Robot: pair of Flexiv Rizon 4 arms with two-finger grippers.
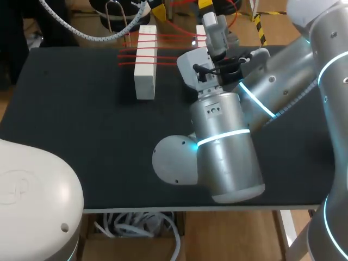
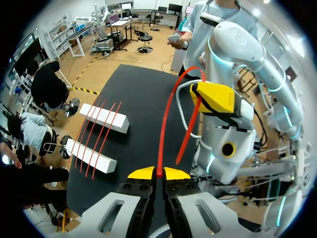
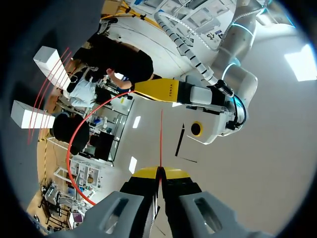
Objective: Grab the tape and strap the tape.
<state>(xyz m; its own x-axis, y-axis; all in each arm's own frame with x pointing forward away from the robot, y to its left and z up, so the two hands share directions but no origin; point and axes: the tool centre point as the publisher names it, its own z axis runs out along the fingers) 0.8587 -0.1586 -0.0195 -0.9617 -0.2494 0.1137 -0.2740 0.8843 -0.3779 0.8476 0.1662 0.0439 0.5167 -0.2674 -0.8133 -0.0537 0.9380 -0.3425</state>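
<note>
Plainly, thin glossy red tape (image 2: 190, 130) loops in the air between both claws. The left claw (image 2: 158, 173) is clenched on one stretch, and the right claw (image 3: 159, 172) pinches another. Two white rectangular blocks (image 2: 104, 117) stand on the matte black desk (image 1: 70, 125), with red strands (image 1: 166, 36) spanning them. Bare desk lies toward its near edge.

No word, number or sign is showing clearly enough to read. A small dark marking is sitting on a yellow fingertip (image 3: 166, 89) seen from the right wrist, too small to make out. A faint embossed emblem is showing on the white arm housing (image 1: 22, 187) at the near left.
</note>
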